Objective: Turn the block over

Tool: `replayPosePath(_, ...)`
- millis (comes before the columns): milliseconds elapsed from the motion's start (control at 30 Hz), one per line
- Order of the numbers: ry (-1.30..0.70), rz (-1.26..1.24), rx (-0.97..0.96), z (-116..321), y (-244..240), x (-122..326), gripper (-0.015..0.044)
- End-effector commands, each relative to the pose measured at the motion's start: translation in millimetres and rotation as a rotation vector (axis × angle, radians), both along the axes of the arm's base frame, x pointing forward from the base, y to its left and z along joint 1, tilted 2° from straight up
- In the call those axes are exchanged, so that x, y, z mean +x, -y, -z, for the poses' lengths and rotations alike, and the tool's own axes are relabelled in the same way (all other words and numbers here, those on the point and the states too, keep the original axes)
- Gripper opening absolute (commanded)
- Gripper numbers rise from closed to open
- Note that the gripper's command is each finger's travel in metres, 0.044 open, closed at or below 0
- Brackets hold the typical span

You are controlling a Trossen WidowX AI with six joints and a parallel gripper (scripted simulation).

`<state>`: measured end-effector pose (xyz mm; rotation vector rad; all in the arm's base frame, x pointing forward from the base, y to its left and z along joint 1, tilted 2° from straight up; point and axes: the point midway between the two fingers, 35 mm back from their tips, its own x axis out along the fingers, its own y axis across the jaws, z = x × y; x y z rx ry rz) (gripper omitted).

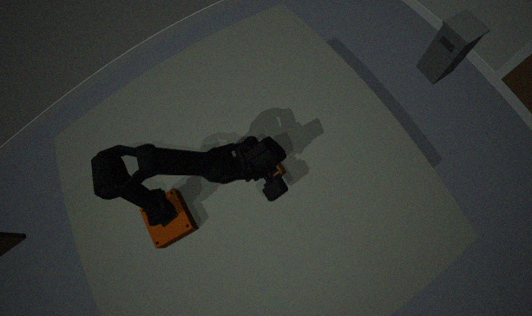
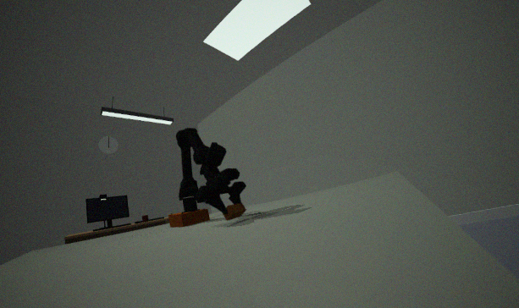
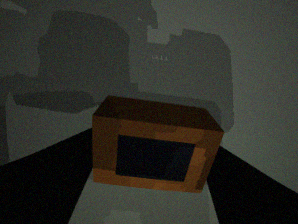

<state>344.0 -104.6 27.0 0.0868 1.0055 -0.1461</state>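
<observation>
The orange block (image 1: pixel 280 169) (image 2: pixel 235 211) (image 3: pixel 104 145) is between the fingers. In the wrist view its marked side, with a dark rectangle (image 3: pixel 155 158), faces the camera. In the exterior view the block is tilted, low at the table (image 1: pixel 354 217) (image 2: pixel 282 262) (image 3: pixel 270 100); whether its lower edge touches cannot be told. My gripper (image 1: pixel 278 173) (image 2: pixel 233 207) (image 3: pixel 153 141) is shut on the block, one finger at each end. In the top view the arm and gripper hide most of the block.
The arm stands on an orange base (image 1: pixel 174 232) (image 2: pixel 189 218), close to the block in the exterior view. A grey box-like object (image 1: pixel 445 48) is beyond the table's edge. A monitor (image 2: pixel 107 208) stands on a desk in the background.
</observation>
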Motion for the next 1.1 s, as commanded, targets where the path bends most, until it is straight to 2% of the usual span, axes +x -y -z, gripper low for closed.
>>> replayPosePath(0,0.053,-0.005,-0.011,-6,0,0,0.0000)
replayPosePath(233,0.063,-0.004,-0.013,-4,0,1,0.0000)
replayPosePath(1067,0.406,0.005,-0.064,32,6,15,0.0000)
